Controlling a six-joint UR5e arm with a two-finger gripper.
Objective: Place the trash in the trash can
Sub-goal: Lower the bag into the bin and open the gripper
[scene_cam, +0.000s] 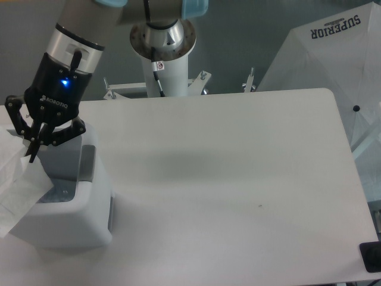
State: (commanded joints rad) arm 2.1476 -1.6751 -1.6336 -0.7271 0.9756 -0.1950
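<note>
The white trash can (pixel 71 223) stands at the table's front left, with a grey panel (pixel 88 162) on its right rim. My gripper (pixel 31 156) hangs over the can's left side, shut on the top of the crinkled clear-white plastic bag (pixel 15 187). The bag droops over the can's left rim, partly outside it. Something bluish shows inside the can (pixel 59 192); I cannot tell what it is.
The robot's base column (pixel 162 53) stands behind the table's back edge. A white umbrella-like reflector (pixel 333 65) is at the right, off the table. A dark object (pixel 371 256) sits at the table's front right corner.
</note>
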